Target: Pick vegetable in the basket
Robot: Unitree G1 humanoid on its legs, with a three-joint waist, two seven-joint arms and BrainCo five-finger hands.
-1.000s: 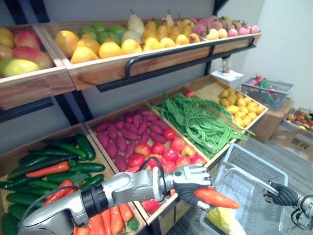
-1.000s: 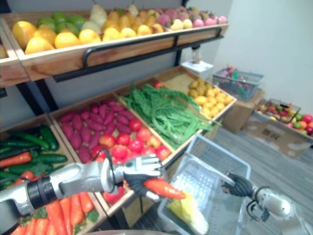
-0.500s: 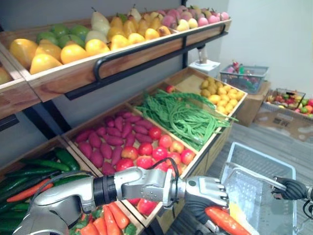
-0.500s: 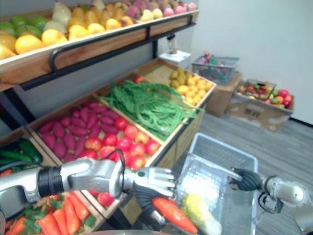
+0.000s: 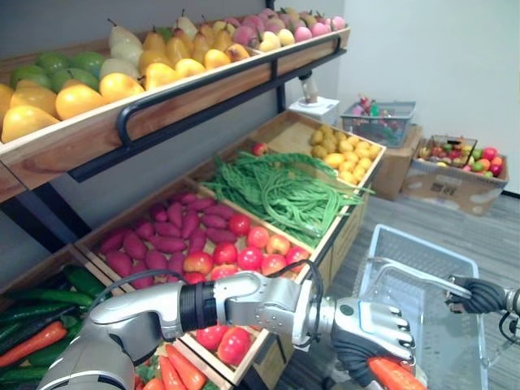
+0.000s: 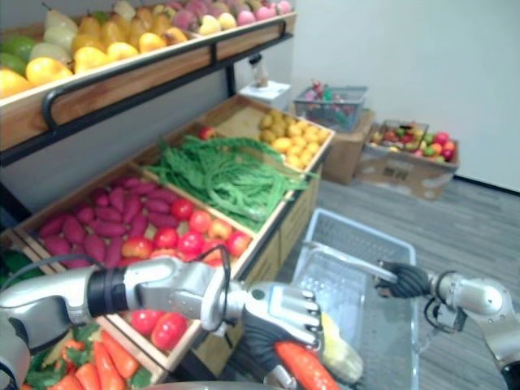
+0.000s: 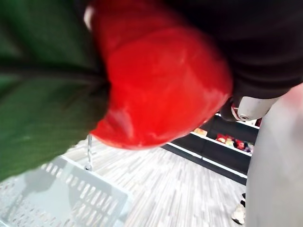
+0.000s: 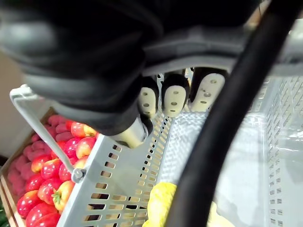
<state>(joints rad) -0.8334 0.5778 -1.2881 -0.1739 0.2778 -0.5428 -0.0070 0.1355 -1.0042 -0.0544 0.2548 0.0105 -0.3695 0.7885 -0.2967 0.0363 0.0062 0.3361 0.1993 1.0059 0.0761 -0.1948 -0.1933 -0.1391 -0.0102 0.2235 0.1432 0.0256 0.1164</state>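
At the basket [image 6: 357,231]'s near edge | your left hand [image 5: 378,327] grips the carrot [image 5: 396,375] beside the napa cabbage | your right hand [image 5: 474,295] is clenched round the handle [image 5: 410,273].

Premises present as a grocery shop's produce section. Sloped wooden display bins [image 5: 337,236] and an upper wooden shelf [image 5: 211,89] hold sorted green long beans [image 5: 284,191], purple sweet potatoes [image 5: 162,236] and small yellow fruit [image 5: 349,154]. A grey perforated plastic shopping basket [image 6: 357,231] is before them, and a brown cardboard box of mixed fruit [image 5: 455,179] sits on the floor.
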